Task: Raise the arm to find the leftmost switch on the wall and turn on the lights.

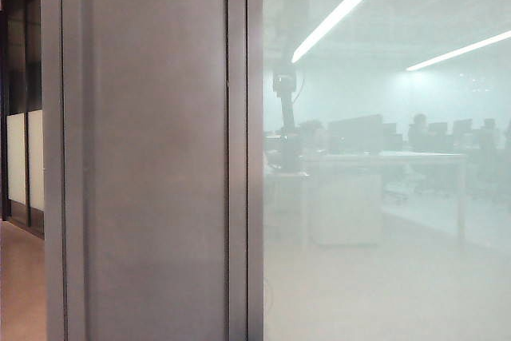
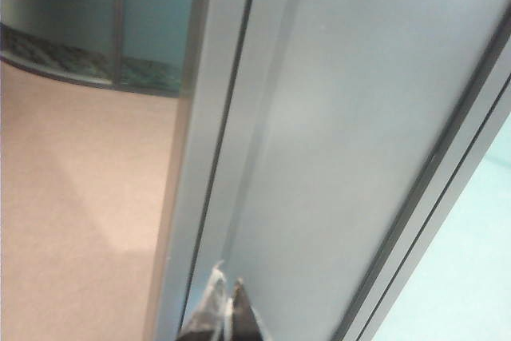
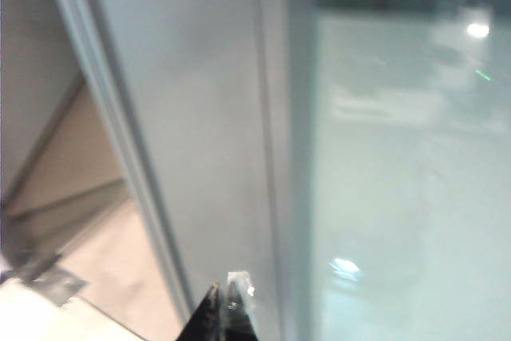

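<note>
In the exterior view the arm (image 1: 286, 113) shows only as a dark, hazy silhouette in the frosted glass (image 1: 383, 261), standing upright with a blocky head. No switch is in view on the grey wall panel (image 1: 152, 157). My left gripper (image 2: 227, 287) points along that grey panel (image 2: 335, 133), its fingertips pressed together with nothing between them. My right gripper (image 3: 226, 285) is close to the same panel (image 3: 192, 117) beside the glass (image 3: 399, 181), also shut and empty.
Bright ceiling light strips (image 1: 351, 1) and a hazy white desk (image 1: 383, 161) with dark monitors and seated people show in the glass. Tan floor (image 1: 20, 285) lies left of the panel, with a dark partition (image 1: 20, 101) beyond it.
</note>
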